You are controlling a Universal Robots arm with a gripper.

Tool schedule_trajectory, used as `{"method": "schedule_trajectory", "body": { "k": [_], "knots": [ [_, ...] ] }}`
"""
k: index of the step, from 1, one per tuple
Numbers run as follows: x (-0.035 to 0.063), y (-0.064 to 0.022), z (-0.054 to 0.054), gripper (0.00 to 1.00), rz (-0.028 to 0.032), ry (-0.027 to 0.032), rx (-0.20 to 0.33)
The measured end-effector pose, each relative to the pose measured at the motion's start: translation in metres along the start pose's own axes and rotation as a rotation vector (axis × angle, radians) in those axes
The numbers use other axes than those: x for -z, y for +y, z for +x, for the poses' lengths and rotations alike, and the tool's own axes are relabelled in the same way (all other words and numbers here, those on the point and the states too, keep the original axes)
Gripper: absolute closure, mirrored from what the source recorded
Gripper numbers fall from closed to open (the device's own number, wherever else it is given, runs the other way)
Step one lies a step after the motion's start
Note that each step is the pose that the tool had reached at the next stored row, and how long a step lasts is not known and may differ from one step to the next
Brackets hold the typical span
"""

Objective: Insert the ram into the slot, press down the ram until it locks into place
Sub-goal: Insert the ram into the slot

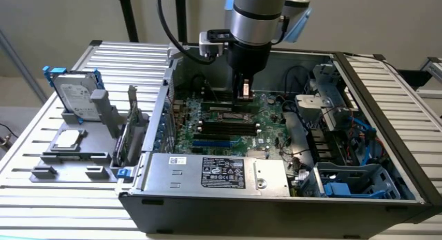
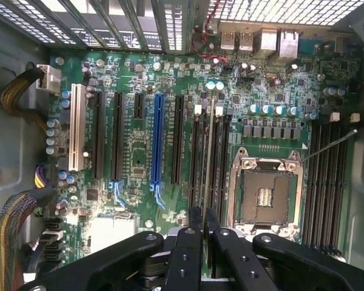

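Exterior view: high, angled down on the open computer case (image 1: pixel 276 209). Wrist view: close, straight down past the fingers (image 2: pixel 188 254) onto the motherboard (image 2: pixel 139 151), shared by both.

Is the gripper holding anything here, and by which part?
Yes: the gripper holds the ram, its fingers clamped on the stick's two flat faces at its upper part, above the motherboard.

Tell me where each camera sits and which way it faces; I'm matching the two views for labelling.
Exterior view: off the arm, above the open case, looking down into it; the arm and gripper show.
Wrist view: on the wrist, looking down the fingers at the motherboard; the ram stands edge-on between them.
Shared: gripper, motherboard, black slots.
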State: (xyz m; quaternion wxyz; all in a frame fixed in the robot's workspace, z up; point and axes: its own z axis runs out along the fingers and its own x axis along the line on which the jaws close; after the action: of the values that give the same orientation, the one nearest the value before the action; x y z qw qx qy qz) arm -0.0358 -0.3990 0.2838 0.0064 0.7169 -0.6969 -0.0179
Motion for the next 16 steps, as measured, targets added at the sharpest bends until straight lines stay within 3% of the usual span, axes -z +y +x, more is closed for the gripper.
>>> {"method": "schedule_trajectory", "body": {
  "k": [16],
  "knots": [
    [-0.0253,-0.0052,0.0,0.86,-0.0001,0.0004,0.013]
  ]
}}
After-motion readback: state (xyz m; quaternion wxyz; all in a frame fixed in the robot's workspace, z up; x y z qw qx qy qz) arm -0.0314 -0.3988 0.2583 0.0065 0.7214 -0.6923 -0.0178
